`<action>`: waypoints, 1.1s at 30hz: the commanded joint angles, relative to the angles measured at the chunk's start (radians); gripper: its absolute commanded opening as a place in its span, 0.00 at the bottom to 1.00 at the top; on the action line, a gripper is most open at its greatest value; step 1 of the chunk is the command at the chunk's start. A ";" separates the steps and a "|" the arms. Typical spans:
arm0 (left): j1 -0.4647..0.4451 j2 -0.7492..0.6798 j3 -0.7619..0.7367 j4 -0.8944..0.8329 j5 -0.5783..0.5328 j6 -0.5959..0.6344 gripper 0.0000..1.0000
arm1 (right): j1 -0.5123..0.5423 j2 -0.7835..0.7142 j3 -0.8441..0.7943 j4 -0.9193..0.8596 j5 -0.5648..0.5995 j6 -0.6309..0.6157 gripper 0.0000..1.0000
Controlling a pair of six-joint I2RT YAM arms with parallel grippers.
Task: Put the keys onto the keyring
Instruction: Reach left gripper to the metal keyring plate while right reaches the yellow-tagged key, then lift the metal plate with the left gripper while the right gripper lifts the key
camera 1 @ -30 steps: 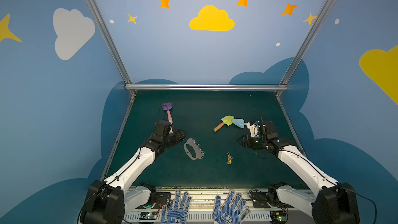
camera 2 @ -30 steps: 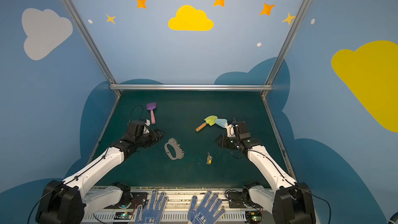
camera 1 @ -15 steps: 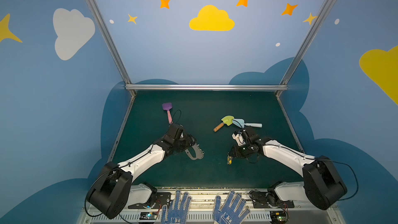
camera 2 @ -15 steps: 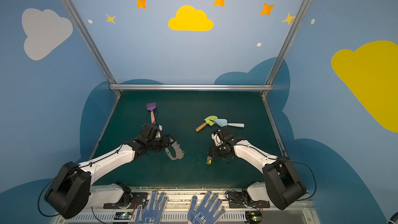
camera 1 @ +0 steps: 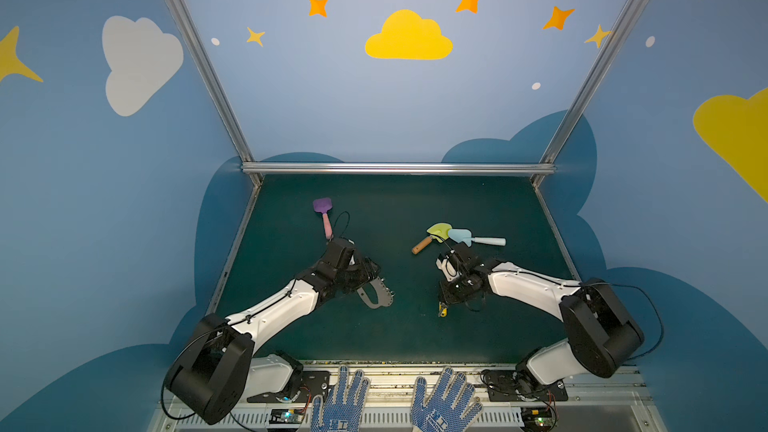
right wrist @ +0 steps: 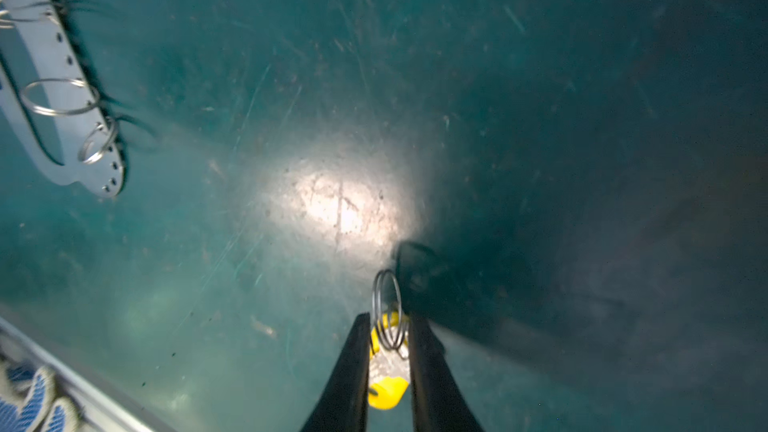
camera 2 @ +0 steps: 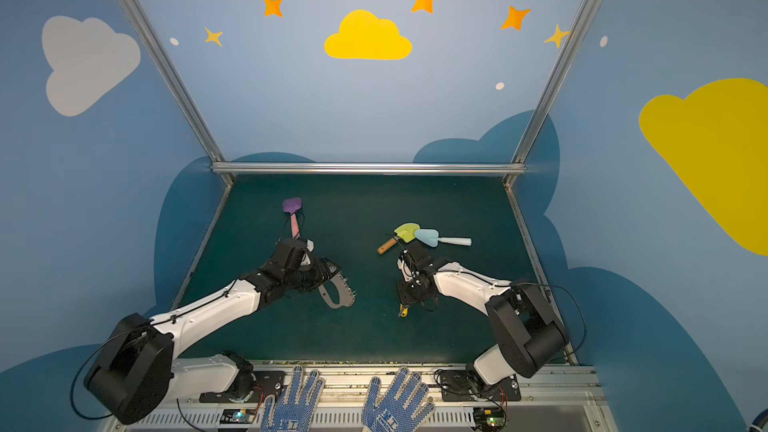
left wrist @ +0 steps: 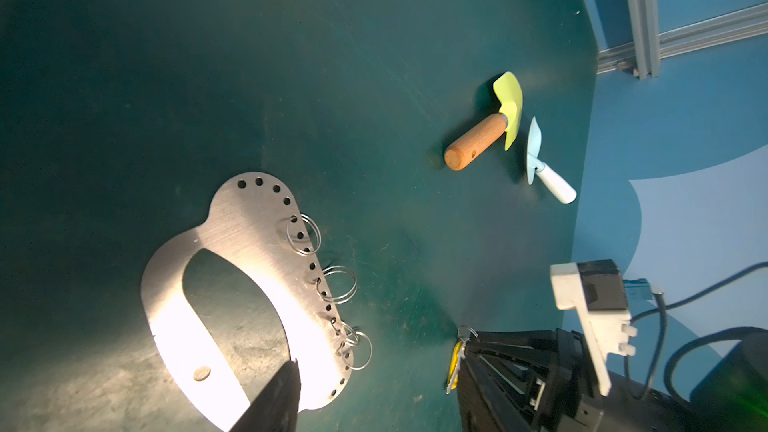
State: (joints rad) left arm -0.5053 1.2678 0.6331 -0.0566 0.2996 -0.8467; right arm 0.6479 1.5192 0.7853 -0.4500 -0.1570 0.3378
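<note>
The keys [right wrist: 386,392], a yellow head, silver metal and a wire ring, sit between the two black fingers of my right gripper [right wrist: 388,320], which is shut on them low over the green mat. In both top views the keys [camera 1: 442,312] [camera 2: 402,312] poke out just below that gripper [camera 1: 448,301]. The keyring [left wrist: 232,234], a grey oval plate with a cut-out, edge holes and small wire rings, lies on the mat. My left gripper [camera 1: 372,278] stands open at its edge, and one finger [left wrist: 276,398] reaches over the plate. The other finger is over the bare mat beside it.
A yellow-green shovel with a wooden handle [camera 1: 434,235] and a pale blue shovel [camera 1: 473,238] lie behind the right gripper. A purple spatula with a pink handle [camera 1: 323,211] lies behind the left arm. Blue-dotted gloves [camera 1: 345,401] rest on the front rail. Aluminium posts frame the mat.
Both arms swung inward from the sides. The left gripper arrived at the keyring plate. The right gripper came down over the keys and its jaws closed on them.
</note>
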 commanded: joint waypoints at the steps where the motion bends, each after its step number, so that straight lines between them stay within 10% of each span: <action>1: -0.001 -0.021 -0.012 -0.002 -0.019 -0.002 0.62 | 0.018 0.012 0.028 -0.045 0.050 -0.020 0.15; 18: -0.002 -0.039 0.085 0.046 0.098 0.000 0.63 | 0.053 -0.261 0.068 0.057 -0.079 -0.124 0.03; 25: -0.001 -0.011 0.107 0.192 0.281 0.013 0.33 | 0.050 -0.353 0.086 0.154 -0.225 -0.101 0.03; 33: -0.021 -0.017 0.068 0.431 0.447 -0.020 0.30 | 0.030 -0.412 0.082 0.240 -0.381 -0.030 0.04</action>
State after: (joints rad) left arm -0.5144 1.2625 0.7113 0.2481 0.6548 -0.8627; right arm 0.6876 1.1381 0.8505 -0.2787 -0.4488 0.2665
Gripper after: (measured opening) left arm 0.305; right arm 0.057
